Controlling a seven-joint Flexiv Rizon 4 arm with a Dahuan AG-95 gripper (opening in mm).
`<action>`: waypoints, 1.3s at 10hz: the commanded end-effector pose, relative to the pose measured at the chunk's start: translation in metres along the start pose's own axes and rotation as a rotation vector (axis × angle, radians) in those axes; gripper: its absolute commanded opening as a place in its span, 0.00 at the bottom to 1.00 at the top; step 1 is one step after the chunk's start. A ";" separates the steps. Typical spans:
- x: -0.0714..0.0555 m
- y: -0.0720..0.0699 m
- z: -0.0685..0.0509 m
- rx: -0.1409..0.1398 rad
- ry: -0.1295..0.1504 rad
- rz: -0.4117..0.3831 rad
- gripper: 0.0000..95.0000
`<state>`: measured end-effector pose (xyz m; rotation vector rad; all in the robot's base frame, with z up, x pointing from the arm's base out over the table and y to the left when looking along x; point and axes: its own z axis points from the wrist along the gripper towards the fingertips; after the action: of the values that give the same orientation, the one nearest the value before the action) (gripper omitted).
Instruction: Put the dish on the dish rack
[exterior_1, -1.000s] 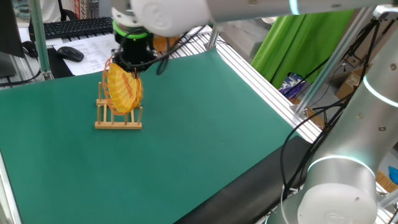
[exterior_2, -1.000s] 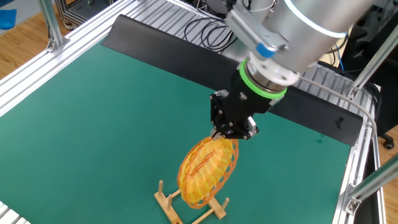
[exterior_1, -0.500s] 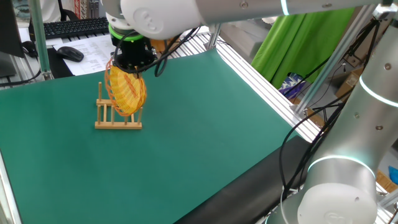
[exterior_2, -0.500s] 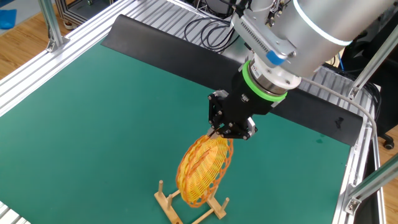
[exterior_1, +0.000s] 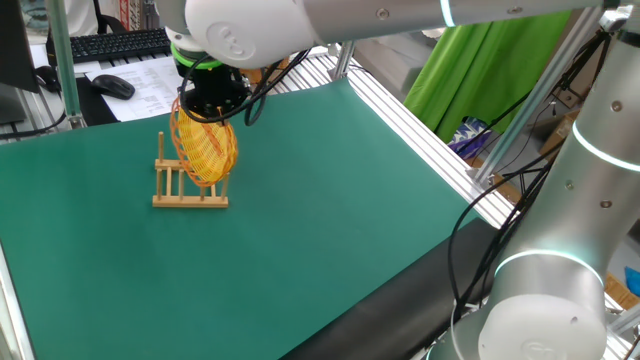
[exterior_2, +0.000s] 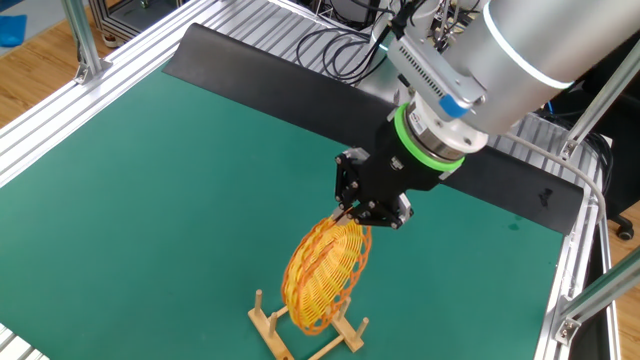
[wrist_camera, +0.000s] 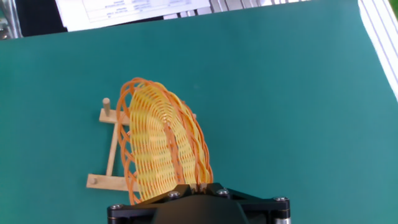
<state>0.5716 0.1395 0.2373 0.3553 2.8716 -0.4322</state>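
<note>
The dish rack (exterior_1: 190, 185) is standing on the green desk (exterior_1: 330, 220) directly beneath the end effector (exterior_1: 208, 112), its light-wood pegs pointing up. The dish (exterior_1: 204, 150) is hanging on edge just below the end effector, its lower rim sitting down among the rack's pegs while its upper rim is leaning slightly. The end effector is pinching the dish's top rim, jaws narrowed onto the woven edge.

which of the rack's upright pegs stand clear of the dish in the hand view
The pegs at the far left and near left corners of the dish rack in the hand view. They stand beside the dish, while the others are hidden behind the weave.
</note>
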 end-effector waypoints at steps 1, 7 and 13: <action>0.000 0.005 0.005 -0.003 -0.009 0.010 0.00; 0.000 0.004 0.005 -0.003 -0.014 0.019 0.00; -0.003 -0.004 0.009 0.026 -0.046 0.007 0.00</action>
<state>0.5763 0.1326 0.2301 0.3548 2.8210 -0.4714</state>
